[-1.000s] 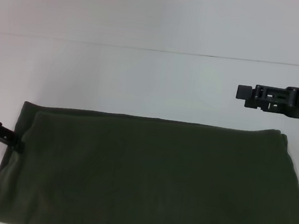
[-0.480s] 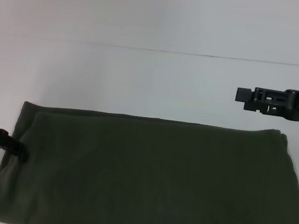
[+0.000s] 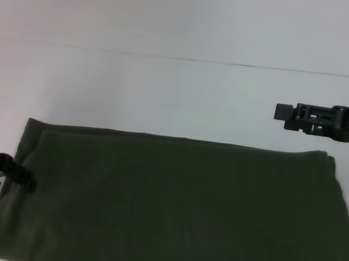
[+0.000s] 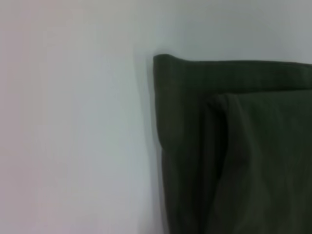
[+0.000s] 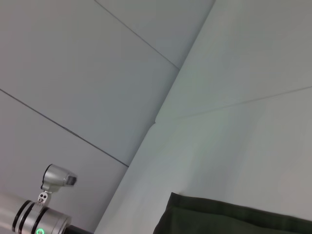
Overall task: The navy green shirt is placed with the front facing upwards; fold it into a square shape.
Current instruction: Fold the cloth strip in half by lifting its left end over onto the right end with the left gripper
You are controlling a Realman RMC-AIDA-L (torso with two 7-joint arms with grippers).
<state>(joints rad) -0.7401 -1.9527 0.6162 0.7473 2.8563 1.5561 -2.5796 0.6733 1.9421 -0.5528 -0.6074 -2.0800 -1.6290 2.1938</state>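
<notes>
The navy green shirt (image 3: 178,207) lies flat on the white table (image 3: 166,91) as a wide rectangle folded in layers, with only plain green cloth showing. My left gripper (image 3: 27,180) sits low at the shirt's left edge, its tip over the cloth border. The left wrist view shows that edge and a corner of the shirt (image 4: 234,156) with a second layer set back on top. My right gripper (image 3: 283,111) hovers level above bare table beyond the shirt's far right corner. The shirt's far left corner shows in the right wrist view.
White tabletop stretches behind and to the left of the shirt, ending at a pale wall (image 3: 188,17). A silver robot joint with a green light (image 5: 44,219) shows in the right wrist view. The shirt's right side runs out of the head view.
My left gripper has slid along the shirt's left edge toward the near side and slightly inward. The shirt and the right gripper have stayed put.
</notes>
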